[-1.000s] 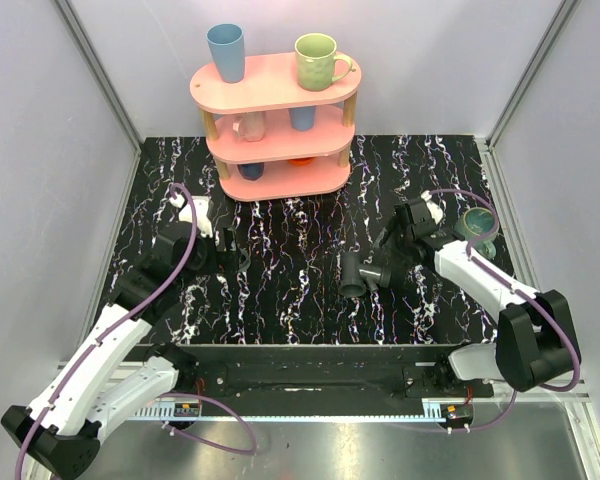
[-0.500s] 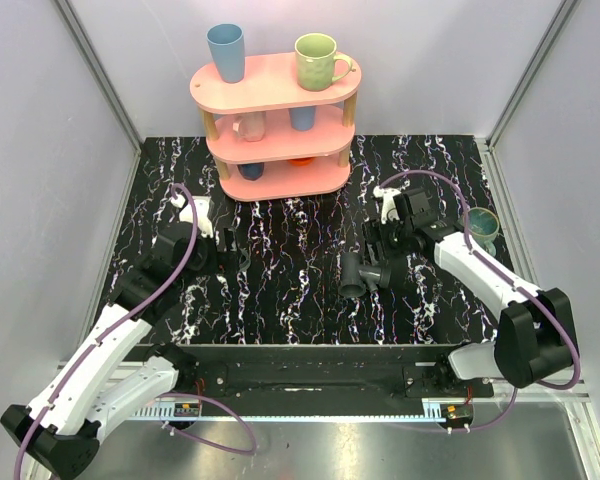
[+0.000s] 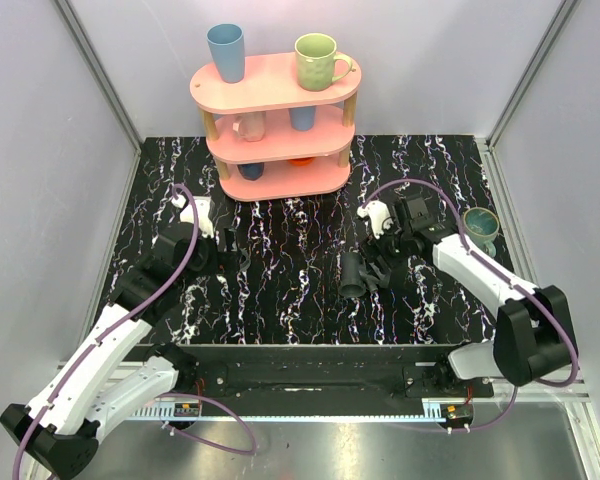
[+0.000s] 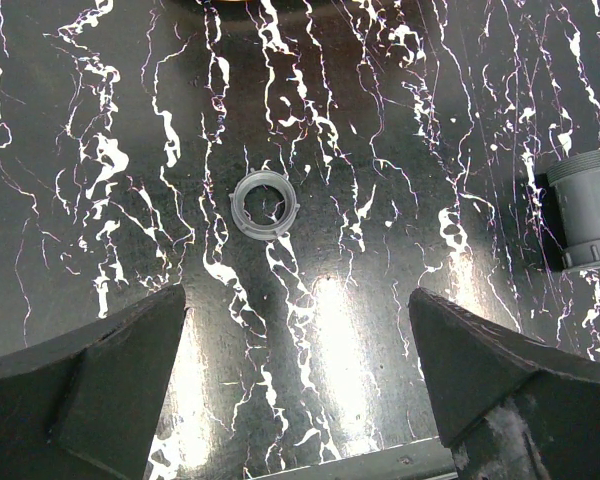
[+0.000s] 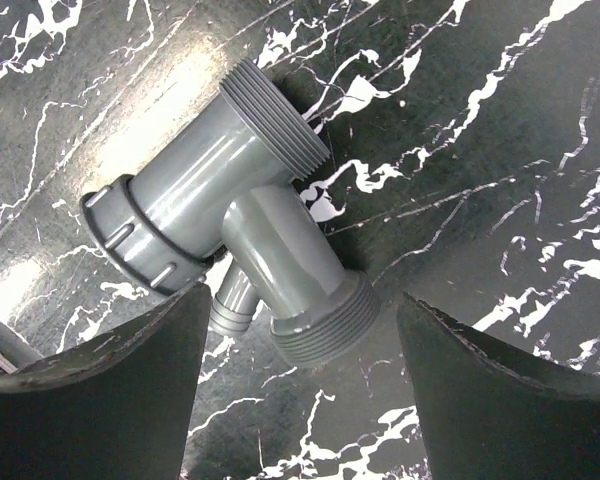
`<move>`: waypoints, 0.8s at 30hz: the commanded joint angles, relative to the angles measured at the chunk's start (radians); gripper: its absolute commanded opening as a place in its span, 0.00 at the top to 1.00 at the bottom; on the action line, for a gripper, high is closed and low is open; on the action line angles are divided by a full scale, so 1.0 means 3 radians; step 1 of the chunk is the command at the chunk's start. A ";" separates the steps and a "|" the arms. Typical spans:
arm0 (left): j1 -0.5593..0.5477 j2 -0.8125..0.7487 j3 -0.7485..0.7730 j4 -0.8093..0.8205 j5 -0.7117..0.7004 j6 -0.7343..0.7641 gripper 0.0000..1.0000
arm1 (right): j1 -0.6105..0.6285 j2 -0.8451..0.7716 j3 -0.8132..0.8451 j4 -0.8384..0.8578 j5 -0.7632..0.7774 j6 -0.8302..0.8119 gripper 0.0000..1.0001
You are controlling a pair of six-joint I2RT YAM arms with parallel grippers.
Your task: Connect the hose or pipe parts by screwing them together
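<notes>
**Top view:** One grey T-fitting [image 3: 356,275] lies on the table [image 3: 300,305], right of centre and closer to the near edge than the far one. The right pincer [image 3: 382,262] hangs just over it. The left pincer [image 3: 228,252] sits well apart, toward the left edge, so the right arm is plainly the nearer. A pink shelf [image 3: 275,82] stands at the far edge with two cups on its top tier. One mug [image 3: 478,224] rests by the right edge.

**Left wrist:** The left pincer [image 4: 295,400] is spread wide and holds nothing. One loose ring [image 4: 264,205] lies flat on the table straight ahead of it, between the lines of its two fingers. A threaded end of the T-fitting [image 4: 588,210] shows at the right border, well off to that side.

**Right wrist:** The right pincer [image 5: 300,400] stands open with nothing in its grip. The T-fitting [image 5: 230,215] lies on the table just ahead of the gap. Its main run slants from a collared end at lower left to a threaded end at upper right, skewed across the gap. The branch points back toward the fingers, with a small barb beside it.

**Count:** one T-fitting, one ring. Joining them probably means the right arm taking the fitting and the left arm taking the ring.
</notes>
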 commanded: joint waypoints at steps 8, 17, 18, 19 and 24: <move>-0.0012 0.0017 -0.0007 0.0166 -0.0090 -0.0021 0.01 | 0.0020 0.0522 0.0177 0.0130 -0.0090 0.0131 0.19; -0.0007 0.0027 0.0018 0.0187 0.0094 -0.0195 0.03 | 0.0061 0.0942 0.0505 0.0284 -0.0178 0.1595 0.32; -0.0007 0.0042 0.0023 0.0192 0.0165 -0.0332 0.04 | 0.0096 0.0968 0.0520 0.0274 -0.0040 0.1756 0.37; -0.0007 0.0078 0.0034 0.0202 0.0236 -0.0414 0.05 | 0.0137 0.1013 0.0525 0.0263 0.0027 0.1894 0.38; -0.0007 0.0221 -0.0109 0.0605 0.1024 -0.0905 0.12 | 0.0551 0.1035 0.0469 0.0299 0.0507 0.2937 0.43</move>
